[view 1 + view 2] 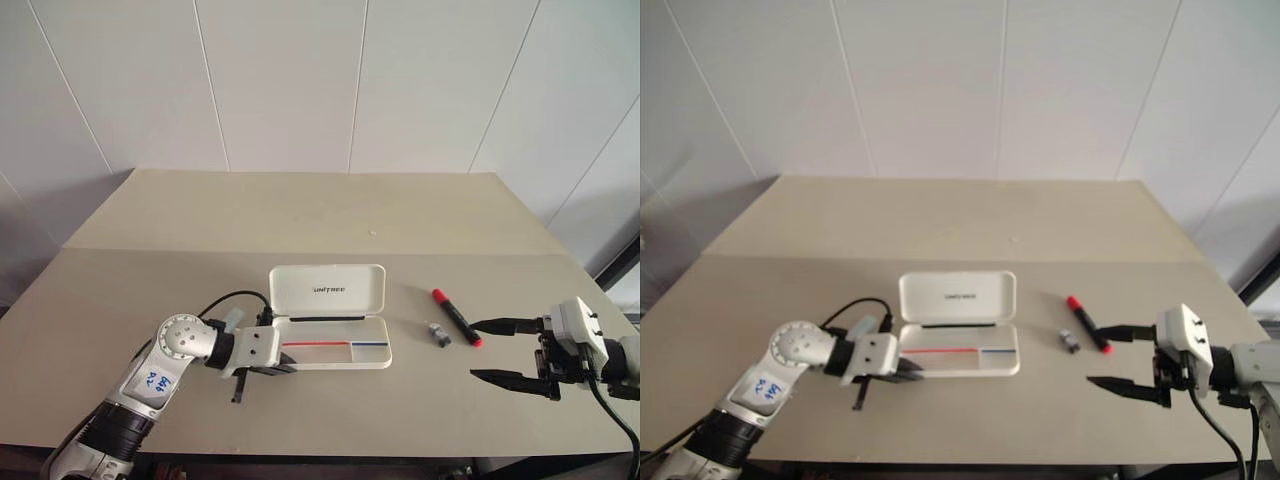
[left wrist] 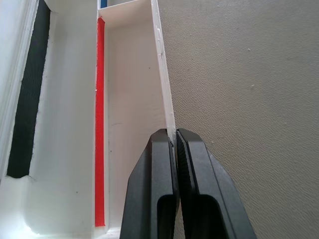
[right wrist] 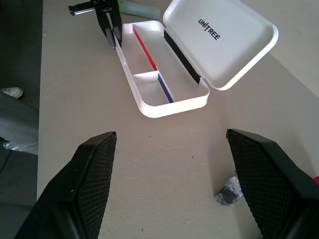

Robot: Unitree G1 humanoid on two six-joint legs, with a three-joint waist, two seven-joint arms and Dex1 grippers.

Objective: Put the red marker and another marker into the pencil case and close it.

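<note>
Our left gripper [image 2: 175, 135] pinches the open pencil case's [image 1: 385, 358] front wall; right gripper [image 1: 478, 348] gapes wide beside the red marker [image 1: 455, 317].

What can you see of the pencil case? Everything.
The pencil case is a flat white hard-plastic box with rounded corners, open on the table, lid tilted up behind with dark lettering. The empty tray has a divider and red and blue strips. The shut left gripper pinches its near wall.

The green marker [image 1: 232, 319] lies mostly hidden behind the left arm, just beside the pencil case [image 1: 335, 357]. Near the case, a small dark object [image 1: 438, 335] is too small to identify.
</note>
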